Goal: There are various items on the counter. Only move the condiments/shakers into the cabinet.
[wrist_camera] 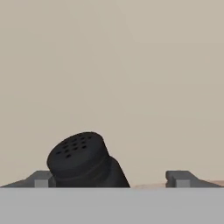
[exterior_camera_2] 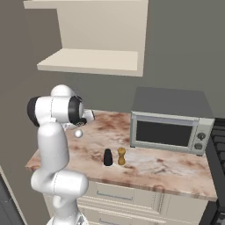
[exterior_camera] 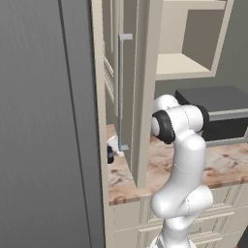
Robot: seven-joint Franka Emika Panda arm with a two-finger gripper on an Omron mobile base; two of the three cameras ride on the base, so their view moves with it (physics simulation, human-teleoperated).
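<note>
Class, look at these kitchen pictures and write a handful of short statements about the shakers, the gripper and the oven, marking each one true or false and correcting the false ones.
1. A black shaker and a golden shaker stand side by side on the counter. True.
2. The toaster oven sits on the cabinet shelf. False: it stands on the counter, below and to the right of the shelf.
3. In the hand view, a black shaker with a perforated top lies tilted between the fingertips of the gripper. True.
4. The gripper is shut tight. False: its fingertips stand wide apart.
5. The golden shaker is on the shelf. False: it is on the counter.
</note>
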